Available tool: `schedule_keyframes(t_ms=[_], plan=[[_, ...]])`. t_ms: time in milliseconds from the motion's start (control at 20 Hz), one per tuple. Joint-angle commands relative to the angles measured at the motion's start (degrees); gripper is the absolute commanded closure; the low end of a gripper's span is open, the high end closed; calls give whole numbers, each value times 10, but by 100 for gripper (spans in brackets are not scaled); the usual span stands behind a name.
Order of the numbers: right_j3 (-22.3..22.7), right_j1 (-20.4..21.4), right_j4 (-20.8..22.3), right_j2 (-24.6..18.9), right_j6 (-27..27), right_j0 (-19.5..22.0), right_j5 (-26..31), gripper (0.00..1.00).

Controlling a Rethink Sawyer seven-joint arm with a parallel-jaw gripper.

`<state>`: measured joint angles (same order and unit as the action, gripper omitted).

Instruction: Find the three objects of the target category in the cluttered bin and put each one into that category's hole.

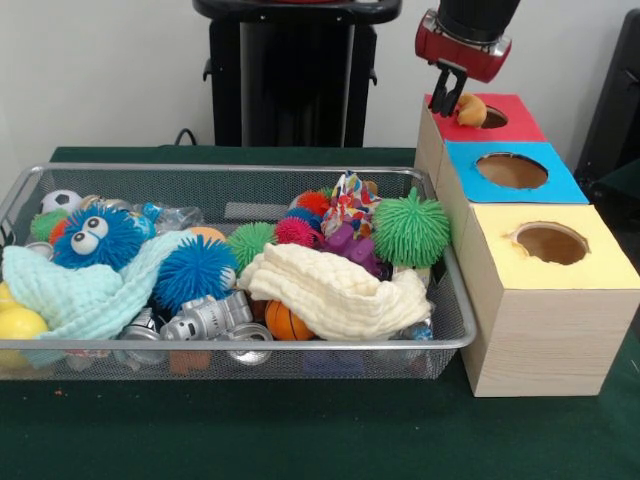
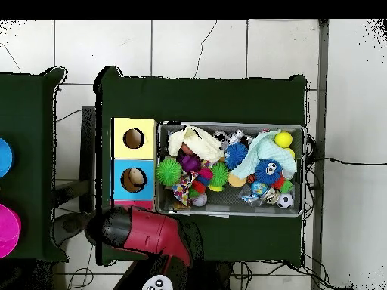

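Orange toy (image 1: 472, 109) beside end effector (image 1: 447, 100)

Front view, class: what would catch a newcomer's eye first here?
Probably the wire bin, heaped with spiky rubber balls, cloths and toys, with a blue googly-eyed ball near its left end. Beside it stands a row of red, blue and yellow boxes, and the gripper hovers by an orange toy at the red box.

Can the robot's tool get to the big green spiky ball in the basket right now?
Probably yes. The green spiky ball lies on top of the pile at the wire basket's end beside the boxes, uncovered. The tool hangs over the red box, with an orange thing by its tips.
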<state>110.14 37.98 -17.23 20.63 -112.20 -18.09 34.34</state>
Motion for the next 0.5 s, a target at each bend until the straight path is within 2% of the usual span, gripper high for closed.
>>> schedule_keyframes(t_ms=[50,250,500], plan=[[30,-16,-22,-37,-141,-6,16,100],[50,-3,-48,-63,-140,0,32,100],[65,12,-63,-72,-138,-1,46,100]])
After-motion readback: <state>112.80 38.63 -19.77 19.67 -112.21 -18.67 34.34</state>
